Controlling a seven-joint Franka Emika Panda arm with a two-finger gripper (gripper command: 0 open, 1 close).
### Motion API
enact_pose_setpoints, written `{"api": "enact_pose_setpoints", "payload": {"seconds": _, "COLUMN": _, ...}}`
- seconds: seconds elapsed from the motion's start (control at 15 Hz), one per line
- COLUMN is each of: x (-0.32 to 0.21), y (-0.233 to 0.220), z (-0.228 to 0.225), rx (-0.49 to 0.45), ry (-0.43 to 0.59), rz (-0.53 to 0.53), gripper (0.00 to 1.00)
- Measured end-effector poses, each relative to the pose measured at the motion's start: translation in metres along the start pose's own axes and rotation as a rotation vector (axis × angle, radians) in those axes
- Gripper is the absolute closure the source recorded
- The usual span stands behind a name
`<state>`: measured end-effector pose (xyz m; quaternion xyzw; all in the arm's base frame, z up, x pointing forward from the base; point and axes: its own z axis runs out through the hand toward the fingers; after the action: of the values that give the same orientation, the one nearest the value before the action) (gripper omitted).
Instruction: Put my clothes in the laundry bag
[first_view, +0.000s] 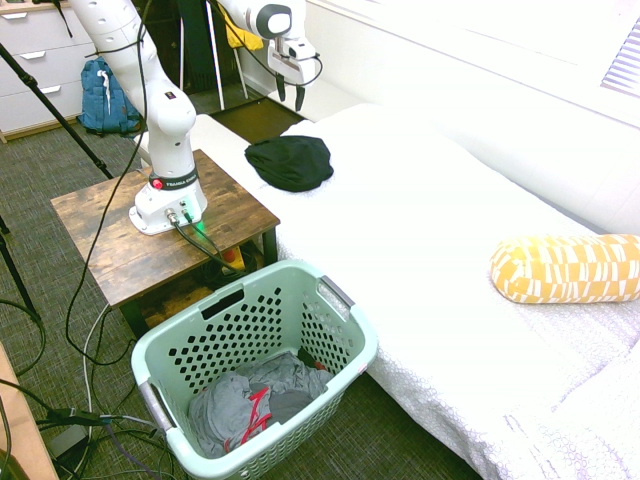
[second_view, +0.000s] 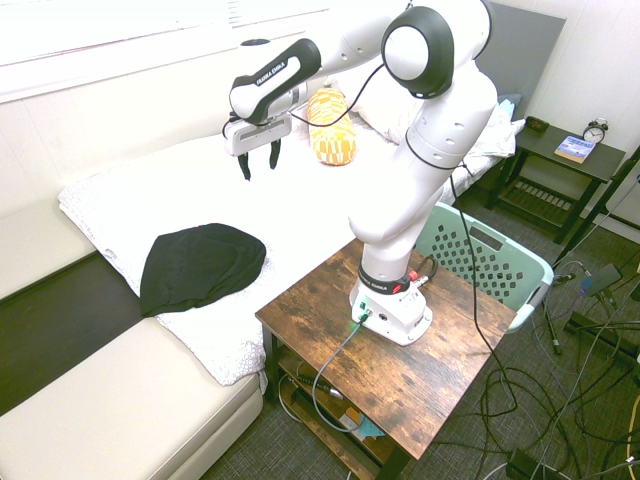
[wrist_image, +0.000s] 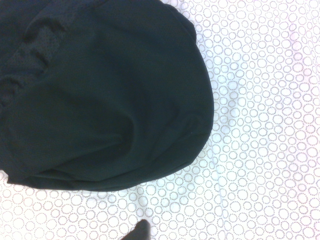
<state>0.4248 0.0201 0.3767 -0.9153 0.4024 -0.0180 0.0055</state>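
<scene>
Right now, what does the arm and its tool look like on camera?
The arm is glossy white with rounded segments and dark grey joint caps. Its flat white base plate sits on the wooden table, with a black band and a small red button above it. The tool has a white body, dark lettering on the link behind it, and two short black fingers.

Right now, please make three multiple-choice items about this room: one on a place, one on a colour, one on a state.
1. Where does the black garment lie?
A. on the bed
B. in the basket
C. on the wooden table
2. What colour is the laundry basket?
A. blue
B. mint green
C. yellow
3. How is the pincer?
A. shut on the garment
B. open, empty
C. inside the basket

Key: 1 A, it rests on the white cover; 2 B, pale green perforated walls; 3 B, fingers apart above the bed.
</scene>
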Motion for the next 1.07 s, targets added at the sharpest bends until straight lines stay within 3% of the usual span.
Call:
{"api": "enact_pose_setpoints", "payload": {"seconds": 0.27, "x": 0.001, "y": -0.017, "z": 0.006, "rx": 0.007, "ry": 0.010, "rz": -0.026, "gripper": 0.00}}
{"api": "enact_pose_setpoints", "payload": {"seconds": 0.53, "x": 0.004, "y": -0.099, "z": 0.047, "rx": -0.010, "ry": -0.019, "rz": -0.136, "gripper": 0.00}}
{"api": "enact_pose_setpoints", "payload": {"seconds": 0.8, "x": -0.041, "y": -0.194, "z": 0.126, "rx": -0.057, "ry": -0.151, "rz": -0.290, "gripper": 0.00}}
{"api": "enact_pose_setpoints", "payload": {"seconds": 1.07, "x": -0.069, "y": -0.231, "z": 0.246, "rx": -0.184, "ry": -0.159, "rz": -0.355, "gripper": 0.00}}
